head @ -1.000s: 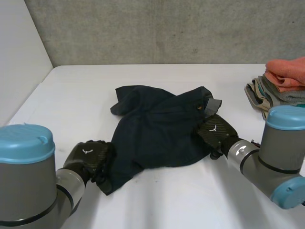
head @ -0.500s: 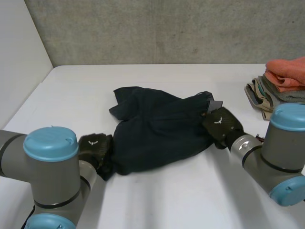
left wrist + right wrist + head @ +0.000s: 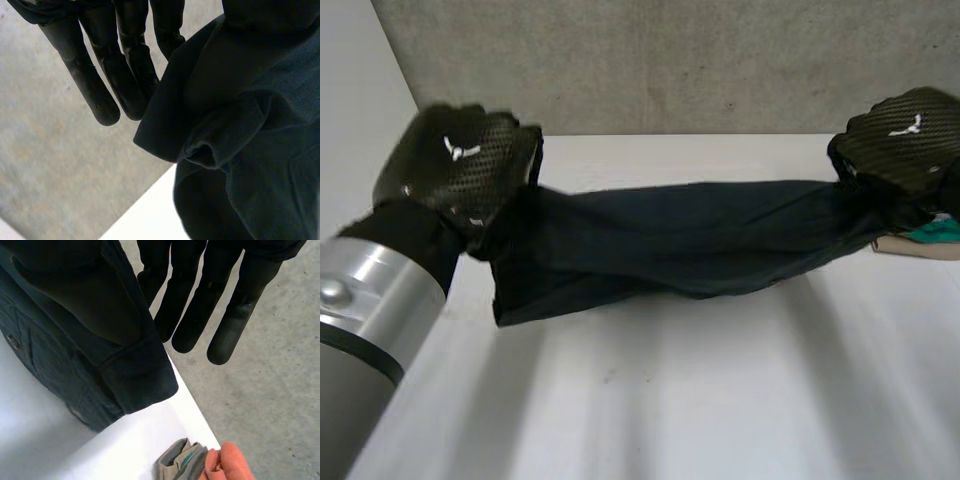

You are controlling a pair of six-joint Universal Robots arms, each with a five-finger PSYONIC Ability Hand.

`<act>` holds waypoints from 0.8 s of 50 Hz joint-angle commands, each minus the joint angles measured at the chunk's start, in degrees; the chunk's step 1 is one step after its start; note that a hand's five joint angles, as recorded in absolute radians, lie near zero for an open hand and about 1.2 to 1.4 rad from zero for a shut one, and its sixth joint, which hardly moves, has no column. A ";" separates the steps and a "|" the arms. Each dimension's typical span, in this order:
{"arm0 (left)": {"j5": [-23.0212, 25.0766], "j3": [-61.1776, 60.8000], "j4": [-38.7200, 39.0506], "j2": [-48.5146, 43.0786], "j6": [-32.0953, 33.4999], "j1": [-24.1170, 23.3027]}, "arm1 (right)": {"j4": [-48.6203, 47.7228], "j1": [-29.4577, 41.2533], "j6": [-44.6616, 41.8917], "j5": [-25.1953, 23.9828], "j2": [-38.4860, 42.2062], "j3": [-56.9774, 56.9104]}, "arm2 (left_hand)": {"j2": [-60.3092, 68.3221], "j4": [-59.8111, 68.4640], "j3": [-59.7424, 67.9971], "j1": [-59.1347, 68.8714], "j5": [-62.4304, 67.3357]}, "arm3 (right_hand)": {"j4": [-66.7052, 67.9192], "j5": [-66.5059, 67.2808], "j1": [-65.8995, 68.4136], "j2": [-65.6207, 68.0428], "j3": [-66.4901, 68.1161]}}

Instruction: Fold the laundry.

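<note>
The left hand (image 3: pixel 455 170) and right hand (image 3: pixel 898 140) are each pinching an opposite end of the dark navy garment (image 3: pixel 690 240), holding it stretched above the tabletop (image 3: pixel 720 400), probably to straighten it before folding.

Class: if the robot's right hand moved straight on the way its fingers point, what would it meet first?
Probably the grey concrete wall beyond the table. The right hand aims its straight fingers at it with nothing between. The dark garment it pinches hangs beside them. Depth is unclear.
</note>
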 commanded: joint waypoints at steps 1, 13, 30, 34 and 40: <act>3.08 4.31 -0.13 -13.70 0.26 0.44 | -0.85 1.82 -2.24 1.56 9.26 1.93 | 11.36 11.27 11.58 14.91 12.38 | 11.17 11.80 17.31 12.63 11.53; 3.25 27.75 3.99 -41.13 12.29 6.68 | -12.33 5.34 -3.30 14.03 35.19 -14.92 | 11.36 11.27 11.58 14.91 12.38 | 11.17 11.80 17.31 12.63 11.53; 3.34 51.25 39.86 -43.43 19.95 9.23 | -58.79 9.03 -1.10 17.03 35.74 -29.01 | 11.36 11.27 11.58 14.91 12.38 | 11.17 11.80 17.31 12.63 11.53; 3.51 45.98 37.23 -42.81 17.58 9.58 | -53.08 9.73 0.12 16.33 36.09 -27.79 | 11.36 11.27 11.58 14.91 12.38 | 11.17 11.80 17.31 12.63 11.53; 3.60 35.72 36.17 -42.64 16.96 10.72 | -51.12 10.09 1.54 16.07 37.32 -23.39 | 11.36 11.27 11.58 14.91 12.38 | 11.17 11.80 17.31 12.63 11.53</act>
